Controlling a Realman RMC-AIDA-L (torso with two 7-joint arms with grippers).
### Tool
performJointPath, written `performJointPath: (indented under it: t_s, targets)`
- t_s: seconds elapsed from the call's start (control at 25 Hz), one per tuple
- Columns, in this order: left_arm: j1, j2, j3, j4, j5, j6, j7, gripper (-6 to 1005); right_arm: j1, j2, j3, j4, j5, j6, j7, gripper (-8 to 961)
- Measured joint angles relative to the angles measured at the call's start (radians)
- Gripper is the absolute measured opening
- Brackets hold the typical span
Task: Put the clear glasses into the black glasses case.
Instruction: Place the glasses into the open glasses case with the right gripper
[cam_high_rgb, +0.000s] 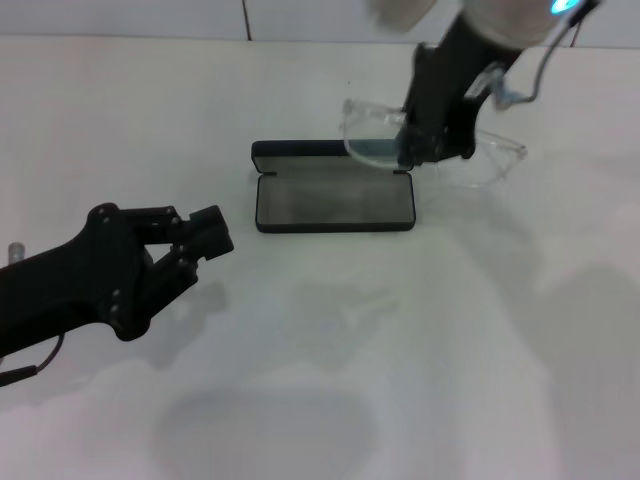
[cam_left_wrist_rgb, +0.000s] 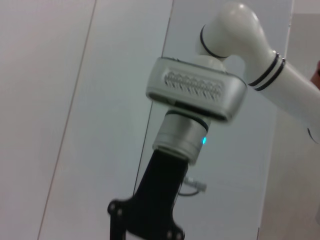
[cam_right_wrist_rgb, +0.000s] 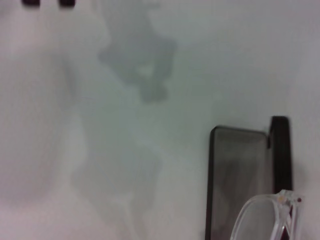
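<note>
The black glasses case (cam_high_rgb: 334, 228) lies open in the middle of the table, grey lining up, with its lid (cam_high_rgb: 300, 151) standing along the far side. My right gripper (cam_high_rgb: 420, 152) hangs over the case's far right corner, shut on the clear glasses (cam_high_rgb: 492, 160). They are held off the table and reach from above the lid out past the case's right end. The right wrist view shows the open case (cam_right_wrist_rgb: 235, 175) with a clear lens (cam_right_wrist_rgb: 262, 217) in front of it. My left gripper (cam_high_rgb: 205, 250) is held well above the table at the left, shut and holding nothing.
The table is plain white, with a wall seam behind it. The left wrist view looks across at my right arm's white and silver wrist (cam_left_wrist_rgb: 196, 95) against the wall. A thin cable (cam_high_rgb: 25, 372) trails from the left arm near the table's left edge.
</note>
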Motion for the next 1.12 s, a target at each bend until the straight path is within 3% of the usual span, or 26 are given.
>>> performJointPath:
  t_s: [0.04, 0.32, 0.6, 1.12]
  targets:
    - [0.004, 0.0, -0.002, 0.001, 0.0, 0.0, 0.001, 106, 0.021, 0.001, -0.124, 0.02, -0.003, 0.049, 0.005, 112]
    - [0.001, 0.0, -0.003, 0.002, 0.001, 0.001, 0.002, 106, -0.013, 0.003, -0.34, 0.026, 0.036, 0.203, 0.031, 113]
    - [-0.011, 0.0, -0.003, 0.003, 0.002, 0.001, -0.002, 106, -0.067, 0.005, -0.398, 0.054, 0.084, 0.341, 0.032, 112]
    - [-0.038, -0.004, -0.003, 0.0, 0.003, -0.006, -0.004, 105, -0.088, 0.005, -0.487, 0.099, 0.083, 0.464, 0.025, 112]
